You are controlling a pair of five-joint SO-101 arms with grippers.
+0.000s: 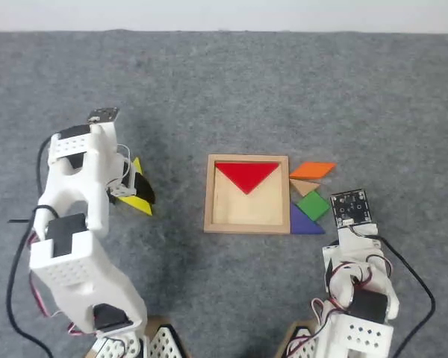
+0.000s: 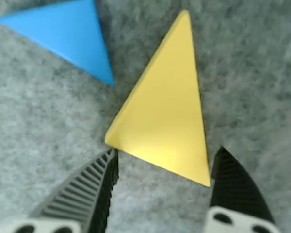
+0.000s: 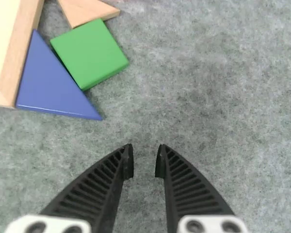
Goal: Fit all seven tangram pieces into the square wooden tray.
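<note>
You are holding the left gripper [image 2: 167,154], fingers spread wide, over the yellow triangle [image 2: 165,111], which is lying flat on the carpet [image 1: 209,89] well apart from the tray [image 1: 210,194]. It is looking light, stiff and smooth, so it is probably calling for a pinch across its edges near the middle. The blue triangle [image 2: 68,36] is crowding one side. The right gripper [image 3: 143,158], fingers almost together and empty, is hanging near the purple triangle [image 3: 48,90] and green square [image 3: 89,52].
</note>
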